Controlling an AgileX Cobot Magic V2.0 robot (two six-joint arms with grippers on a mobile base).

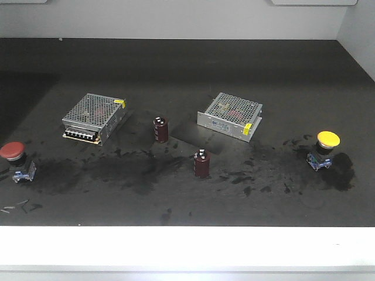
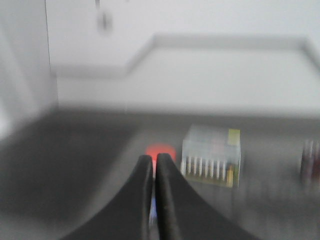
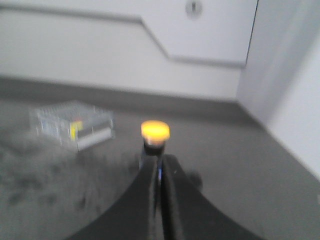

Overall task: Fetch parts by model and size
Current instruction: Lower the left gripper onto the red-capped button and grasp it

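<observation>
Front view: red switch [image 1: 13, 153] at 9 o'clock, yellow switch [image 1: 327, 144] at 3, capacitors [image 1: 161, 129] [image 1: 201, 163] and boxes [image 1: 94, 117] [image 1: 230, 115] between; left jaws and right jaws closed tight, empty.

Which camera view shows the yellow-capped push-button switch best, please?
The exterior front-facing view: the yellow-capped switch stands whole and sharp, cap, black body and blue base all visible. The right wrist view shows it blurred, its lower part hidden behind the right gripper. The left wrist view misses it.
</observation>
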